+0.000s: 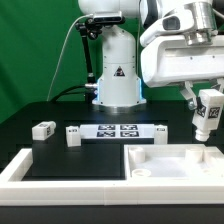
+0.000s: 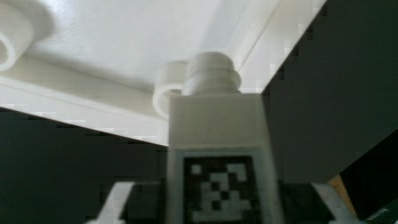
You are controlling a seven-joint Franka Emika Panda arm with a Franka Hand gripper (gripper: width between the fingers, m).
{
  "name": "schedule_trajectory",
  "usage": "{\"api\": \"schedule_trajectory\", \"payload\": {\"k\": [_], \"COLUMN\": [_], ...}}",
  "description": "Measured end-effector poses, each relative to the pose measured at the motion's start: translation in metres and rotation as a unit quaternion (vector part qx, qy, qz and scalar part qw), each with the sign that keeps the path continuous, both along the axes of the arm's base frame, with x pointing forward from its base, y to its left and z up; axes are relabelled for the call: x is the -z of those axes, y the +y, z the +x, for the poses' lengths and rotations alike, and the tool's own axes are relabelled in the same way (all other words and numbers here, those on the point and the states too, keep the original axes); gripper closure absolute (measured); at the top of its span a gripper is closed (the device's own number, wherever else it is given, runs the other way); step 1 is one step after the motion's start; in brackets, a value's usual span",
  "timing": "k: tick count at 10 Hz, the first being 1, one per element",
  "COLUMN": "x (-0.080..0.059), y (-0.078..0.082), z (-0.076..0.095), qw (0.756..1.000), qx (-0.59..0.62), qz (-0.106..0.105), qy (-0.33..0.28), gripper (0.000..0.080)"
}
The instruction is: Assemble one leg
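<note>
1. The gripper (image 1: 207, 104), jaws closed on the leg (image 1: 208, 116), holds it at 3 o'clock in the exterior view, above and apart from the white panel (image 1: 165, 162).
2. Judged step: carrying the leg to its seat. Its peg (image 2: 210, 68) points at the panel.
3. The next move calls for centring the peg over a corner recess before lowering.
4. Loose legs (image 1: 43, 128) (image 1: 72, 135) lie at 9 o'clock.
</note>
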State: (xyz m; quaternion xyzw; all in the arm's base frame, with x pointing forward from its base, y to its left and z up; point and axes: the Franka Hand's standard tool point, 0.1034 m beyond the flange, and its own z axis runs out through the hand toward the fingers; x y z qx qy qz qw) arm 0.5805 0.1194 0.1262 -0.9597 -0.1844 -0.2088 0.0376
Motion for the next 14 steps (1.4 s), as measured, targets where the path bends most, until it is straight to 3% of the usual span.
{"api": "schedule_trajectory", "payload": {"k": [3,8,9,10,14], "x": [0.006,0.009,0.014,0.026,0.038], "y": [0.002,-0.006,-0.013,-0.014,-0.007], "z": [0.036,0.034,0.037,0.036,0.036], "qw": [1.000,1.000,0.998,0.998,0.998], "qx": [0.018,0.010,0.007,0.009,0.007], "qz": [0.016,0.010,0.008,0.008,0.012], "qy": [0.007,-0.023,-0.065,-0.061,-0.053], "gripper": [0.0509,0.0509,0.0509,0.0509,0.0509]}}
